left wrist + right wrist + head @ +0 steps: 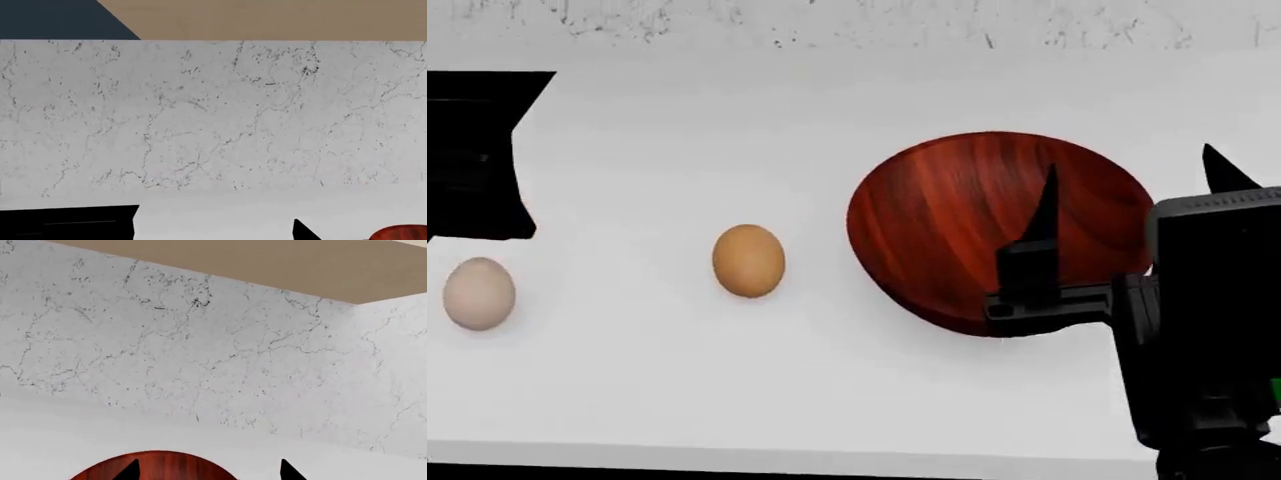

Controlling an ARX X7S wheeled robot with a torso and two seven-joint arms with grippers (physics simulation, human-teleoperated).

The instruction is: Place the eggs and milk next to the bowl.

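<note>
The dark reddish-brown wooden bowl [948, 220] sits on the white counter, right of centre in the head view. To its left lies the orange-brown egg [749, 260], and the pale egg [479, 293] lies further left. My right gripper [1134, 190] hovers open over the bowl's right side, nothing between its fingers; its wrist view shows the bowl [167, 467] under the left fingertip. My left gripper [213, 227] is open and empty, with the bowl's rim [400, 233] at the frame's corner. The milk is hidden, except perhaps a green sliver [1274, 392] behind the right arm.
A marbled white wall [854, 20] runs along the back of the counter [694, 380]. The counter's front edge [761, 458] crosses the bottom of the head view. The left arm's black body [474, 150] hangs above the pale egg.
</note>
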